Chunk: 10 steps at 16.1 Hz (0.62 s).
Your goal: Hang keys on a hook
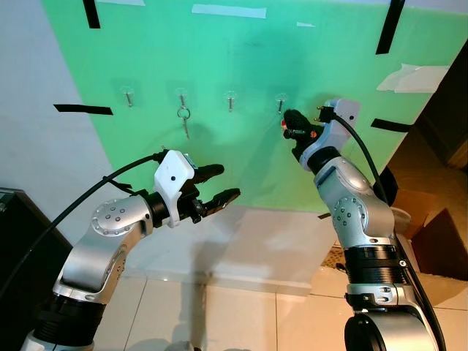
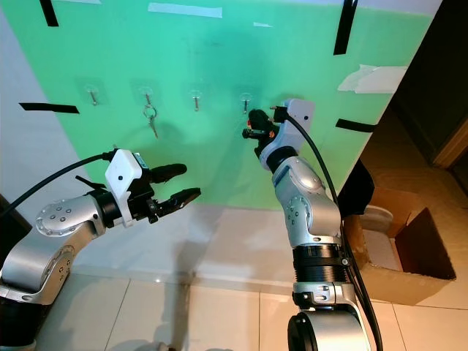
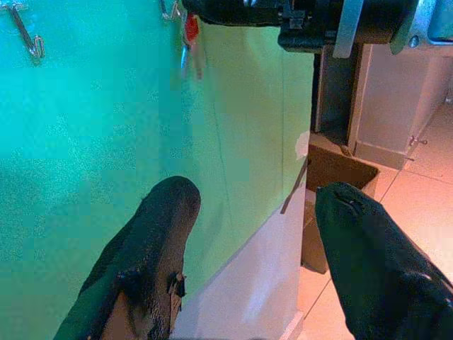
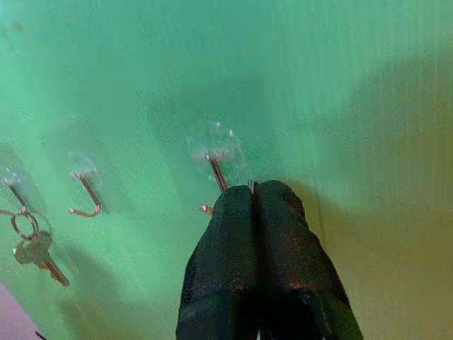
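Observation:
A green board (image 1: 241, 58) on the wall carries a row of small metal hooks. One set of keys (image 1: 184, 121) hangs on the second hook from the left. My right gripper (image 1: 287, 118) is raised to the rightmost hook (image 1: 280, 102), its tips just below it. Its fingers (image 4: 276, 234) are shut on a second set of keys with a red tag (image 3: 190, 28); a thin sliver of metal shows at their tips, touching or nearly touching that hook (image 4: 216, 173). My left gripper (image 1: 227, 182) stands open and empty, lower down, in front of the board.
Black tape strips (image 1: 83, 110) and white tape (image 1: 228, 11) hold the board's edges. An open cardboard box (image 2: 398, 248) sits on the tiled floor at the right. A dark cabinet (image 1: 14, 234) stands at the left edge.

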Tool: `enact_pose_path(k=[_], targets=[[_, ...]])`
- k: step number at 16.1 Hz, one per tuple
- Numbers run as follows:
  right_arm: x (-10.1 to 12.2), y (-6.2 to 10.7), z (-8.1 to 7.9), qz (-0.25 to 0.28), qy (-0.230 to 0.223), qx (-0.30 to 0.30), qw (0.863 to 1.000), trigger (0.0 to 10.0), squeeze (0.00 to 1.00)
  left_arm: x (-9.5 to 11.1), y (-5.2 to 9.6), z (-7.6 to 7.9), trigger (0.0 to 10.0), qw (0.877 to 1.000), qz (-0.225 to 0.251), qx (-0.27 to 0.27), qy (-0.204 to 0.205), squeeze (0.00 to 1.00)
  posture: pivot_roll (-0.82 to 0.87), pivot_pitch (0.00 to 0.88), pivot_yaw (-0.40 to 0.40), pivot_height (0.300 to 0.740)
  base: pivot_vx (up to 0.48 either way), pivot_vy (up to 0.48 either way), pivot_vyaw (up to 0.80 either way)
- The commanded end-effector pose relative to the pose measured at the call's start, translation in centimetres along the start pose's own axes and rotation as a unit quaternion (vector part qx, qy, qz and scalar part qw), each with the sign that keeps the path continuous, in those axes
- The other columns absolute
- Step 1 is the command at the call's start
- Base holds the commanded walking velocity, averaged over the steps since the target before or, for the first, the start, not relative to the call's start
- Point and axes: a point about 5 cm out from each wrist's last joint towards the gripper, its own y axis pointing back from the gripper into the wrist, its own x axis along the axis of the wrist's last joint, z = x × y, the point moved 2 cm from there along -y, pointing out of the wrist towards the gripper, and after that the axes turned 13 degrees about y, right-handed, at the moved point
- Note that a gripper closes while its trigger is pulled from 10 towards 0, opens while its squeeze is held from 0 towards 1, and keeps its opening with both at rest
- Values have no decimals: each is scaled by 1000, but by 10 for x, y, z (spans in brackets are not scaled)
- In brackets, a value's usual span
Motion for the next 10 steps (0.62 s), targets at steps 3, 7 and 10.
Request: enact_pose_path(k=[3,7,10], targets=[[13,-7,-5,26,-11,18,999,10000,0,5,-2,1,10000,1000,1,-5,-10,0,12,0,-1,740,0,0,0],[15,-13,-7,31,-13,23,999,10000,0,6,-2,-1,10000,1000,2,-1,-12,0,18,0,-2,740,0,0,0],[12,-17,-7,22,-11,20,1000,10000,0,6,-2,-1,10000,1000,1,-1,-13,0,17,0,0,740,0,0,0]])
